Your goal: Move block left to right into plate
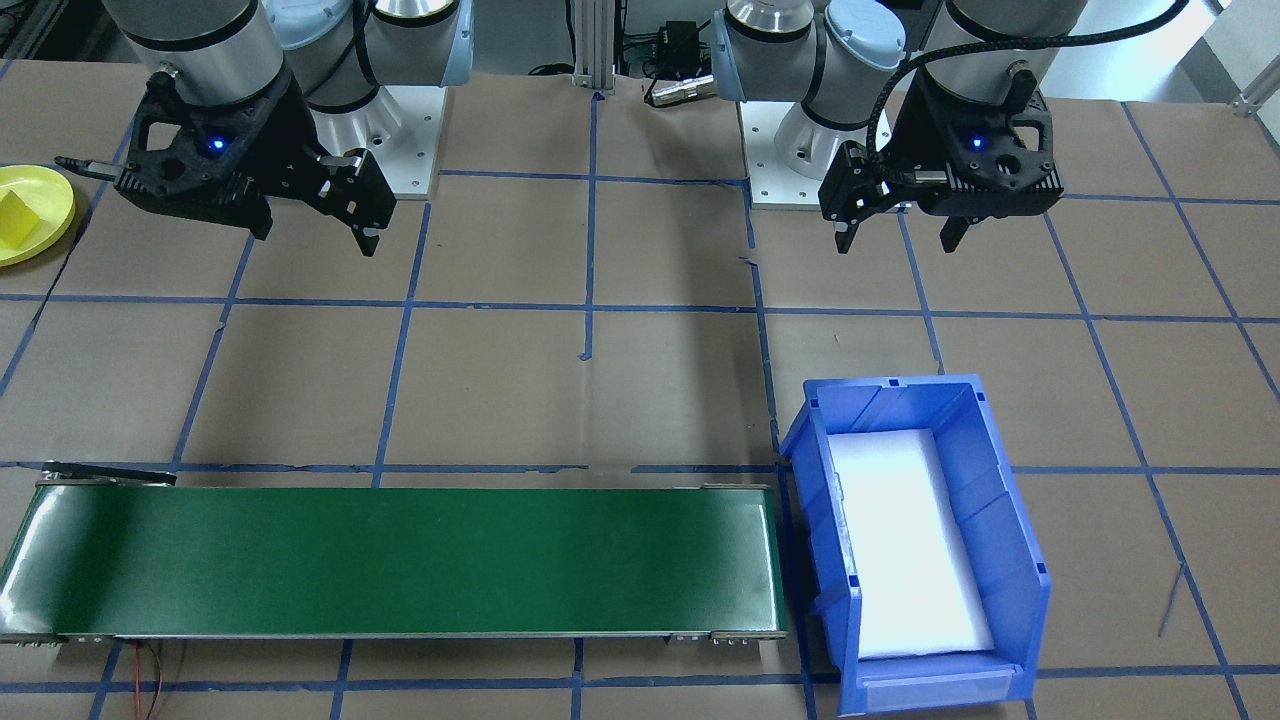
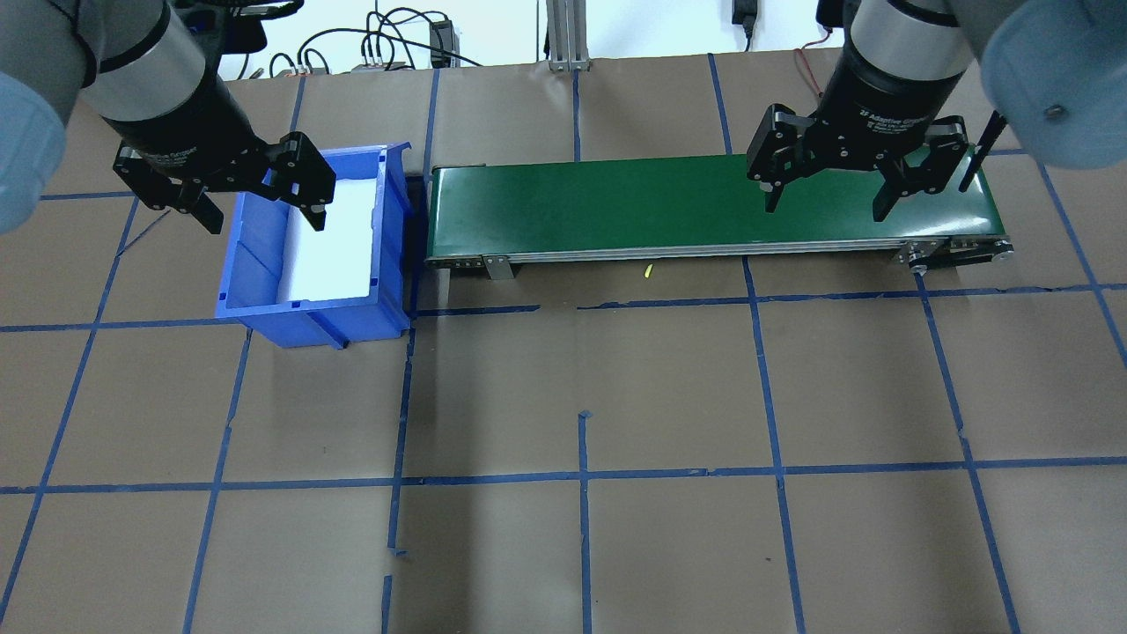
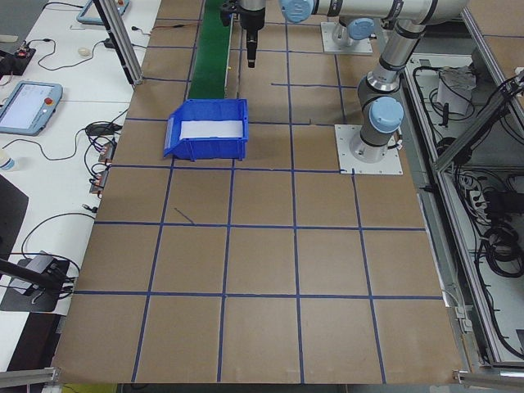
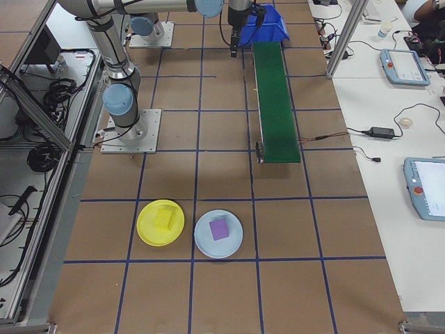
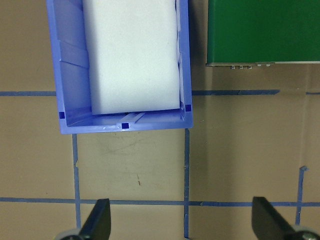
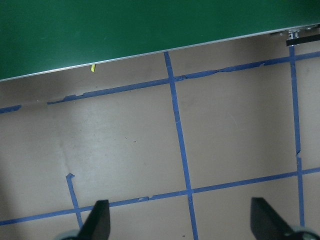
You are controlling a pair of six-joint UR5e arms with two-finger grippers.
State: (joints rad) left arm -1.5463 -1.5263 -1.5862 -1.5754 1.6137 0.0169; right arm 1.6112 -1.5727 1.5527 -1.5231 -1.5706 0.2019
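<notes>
Left gripper (image 2: pixel 258 204) hangs spread and empty over the table beside the blue bin (image 2: pixel 317 255). Across the green conveyor (image 2: pixel 704 207), right gripper (image 2: pixel 829 195) hovers, also spread and empty. The yellow block (image 4: pixel 164 218) sits in the yellow plate (image 4: pixel 160 223) at the desk's right end, so the job looks finished; nothing remains but retreating.

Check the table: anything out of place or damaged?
Mostly tidy. A tiny yellow scrap lies on the paper beside the green conveyor; what it is cannot be told. The blue tape grid is torn and peeling in spots. The yellow block sits in the yellow plate.
</notes>
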